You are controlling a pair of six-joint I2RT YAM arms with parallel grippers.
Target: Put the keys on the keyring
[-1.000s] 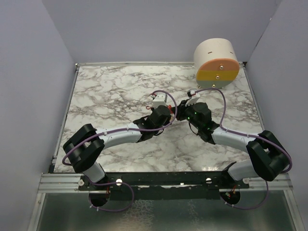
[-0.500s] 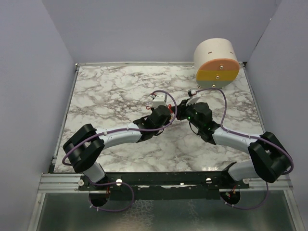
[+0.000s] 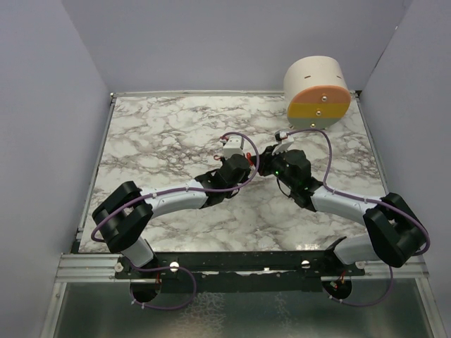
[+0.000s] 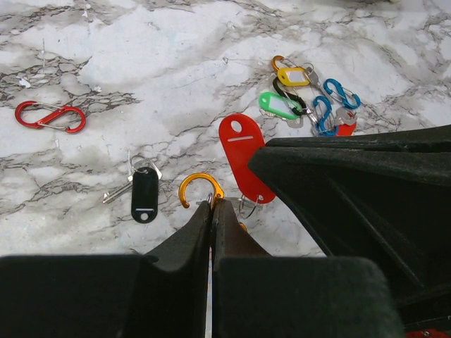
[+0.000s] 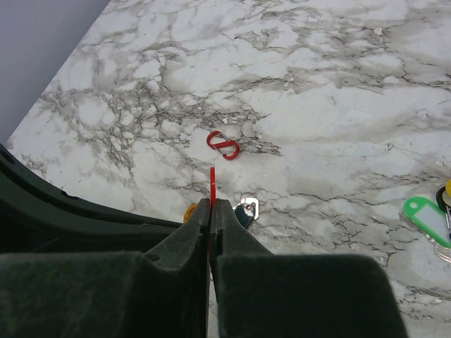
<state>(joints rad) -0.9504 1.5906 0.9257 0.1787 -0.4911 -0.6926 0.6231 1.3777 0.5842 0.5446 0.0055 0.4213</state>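
Both arms meet over the middle of the marble-patterned table. The left gripper has its fingers pressed together on the lower end of a curved orange wire hook, which curls out just ahead of the tips. The right gripper is pinched tight on a flat red plastic key tag, seen edge-on from its own wrist. The tag sits just beside the hook. Further off lies a bunch of blue and orange oval clips with yellow and green tags. A red double-loop clip and a black tag with a metal key lie well apart to the left
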